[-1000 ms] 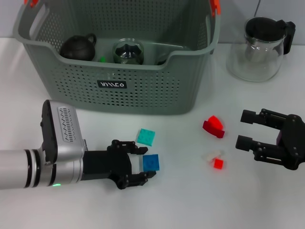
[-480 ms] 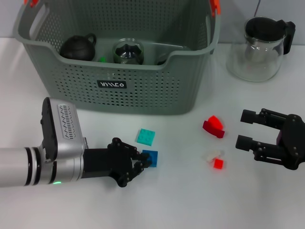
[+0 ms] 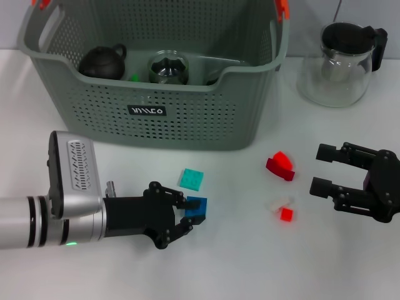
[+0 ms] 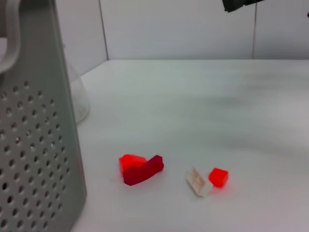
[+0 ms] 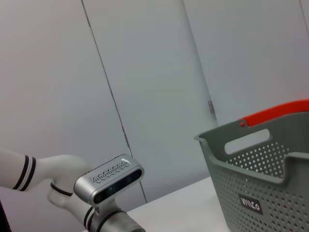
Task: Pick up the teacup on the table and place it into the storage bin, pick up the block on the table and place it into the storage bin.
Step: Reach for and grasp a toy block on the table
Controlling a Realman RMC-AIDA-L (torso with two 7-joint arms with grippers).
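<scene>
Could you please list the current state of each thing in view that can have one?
left gripper: starting to open at the blue block.
blue block: not gripped, flat on the table.
right gripper: open, empty, at the table's right side.
storage bin: upright, holding a dark teapot and glassware.
glass teapot: upright on the table, lid on.
teal block: flat on the table, untouched.
red blocks: loose on the table.
</scene>
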